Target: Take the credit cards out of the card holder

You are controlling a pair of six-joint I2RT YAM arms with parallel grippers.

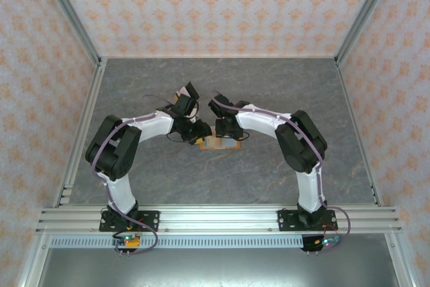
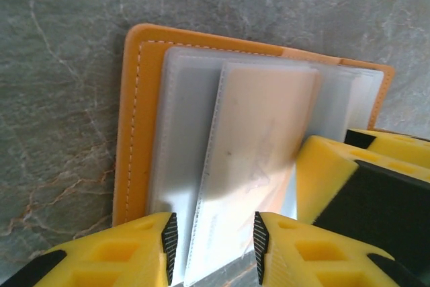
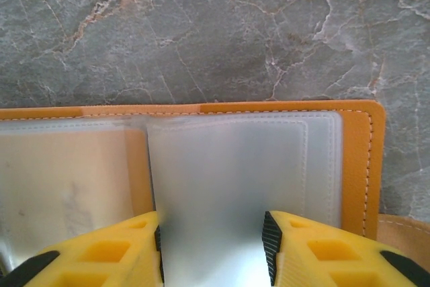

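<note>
The card holder (image 1: 222,144) lies open on the marble table, with an orange rim (image 2: 127,132) and clear plastic sleeves inside. My left gripper (image 2: 215,247) is part open across a lifted sleeve holding a whitish credit card (image 2: 259,139). Its pads (image 2: 168,240) sit at the sleeve's edges. My right gripper (image 3: 211,247) is part open across another frosted sleeve (image 3: 222,179) over the holder's right half (image 3: 359,166). What that sleeve holds is not visible. A pale card (image 3: 60,186) shows in the sleeve to its left. From above, the left gripper (image 1: 200,132) and the right gripper (image 1: 225,132) meet over the holder.
The right gripper's yellow finger (image 2: 329,173) stands close beside the sleeve under my left gripper. Grey marble table (image 1: 168,85) spreads all round the holder. Patterned walls (image 1: 215,5) and metal rails (image 1: 80,119) bound the workspace.
</note>
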